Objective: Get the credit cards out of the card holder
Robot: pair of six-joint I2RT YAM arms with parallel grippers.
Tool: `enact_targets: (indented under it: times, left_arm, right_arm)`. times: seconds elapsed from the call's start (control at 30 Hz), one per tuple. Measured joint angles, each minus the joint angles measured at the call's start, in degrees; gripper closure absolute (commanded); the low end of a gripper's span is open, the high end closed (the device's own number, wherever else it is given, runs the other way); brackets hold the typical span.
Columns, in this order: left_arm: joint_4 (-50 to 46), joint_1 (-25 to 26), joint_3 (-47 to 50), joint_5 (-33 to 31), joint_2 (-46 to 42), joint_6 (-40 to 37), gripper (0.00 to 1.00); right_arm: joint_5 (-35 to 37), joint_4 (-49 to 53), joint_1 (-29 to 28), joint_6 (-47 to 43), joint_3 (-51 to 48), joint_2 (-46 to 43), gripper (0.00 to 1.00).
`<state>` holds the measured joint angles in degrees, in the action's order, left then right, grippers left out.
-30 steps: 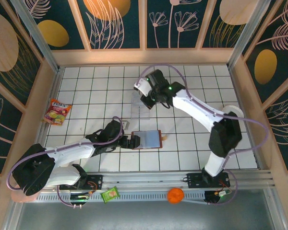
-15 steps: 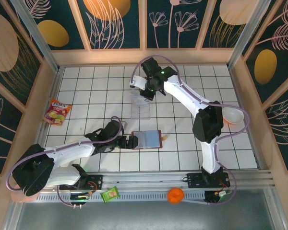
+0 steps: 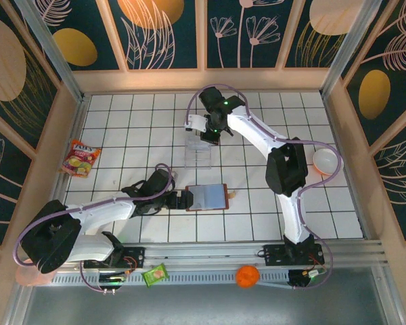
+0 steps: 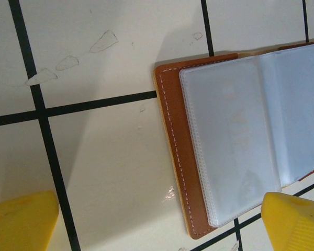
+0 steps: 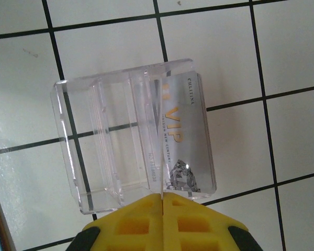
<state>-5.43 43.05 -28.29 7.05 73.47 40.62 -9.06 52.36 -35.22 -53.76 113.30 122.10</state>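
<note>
Dark floral walls [image 3: 169,34] enclose your white gridded bench [image 3: 122,128]. The card holder [image 3: 208,197] lies open near the front, its frosted sleeves too cloudy to read, with your left jaws spread wide at its edge. Your right jaws, closed on a thin card, hover over the clear tray [image 5: 68,141] holding one credit card [image 5: 180,141].

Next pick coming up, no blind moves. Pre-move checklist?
1. left hand open: ok.
2. wallet lying open, sleeves facing up: ok.
3. cards remaining in sleeves: cannot tell, plastic is frosted.
4. VIP card in tray: ok.
5. right hand shut above tray: ok.
6. right hand empty: no; a thin edge lines up with its finger gap.
</note>
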Motion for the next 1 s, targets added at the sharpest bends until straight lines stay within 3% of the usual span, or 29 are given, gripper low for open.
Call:
enact_targets:
  times: [0.6,0.7,1.0]
  left_arm:
    - [-0.35,-0.04,-1.4,0.28,1.01,0.13,0.01]
    - [-0.55,-0.04,-1.4,0.28,0.68,0.13,0.01]
    - [-0.66,-0.31,-1.4,0.42,-2.27,0.59,0.01]
  right_arm:
    - [-0.46,-2.89,0.42,-1.66,0.0,3.02,1.0]
    - [-0.44,-3.17,0.42,-1.49,0.0,3.45,0.82]
    - [-3.26,-11.21,0.87,4.04,-0.39,2.27,0.69]
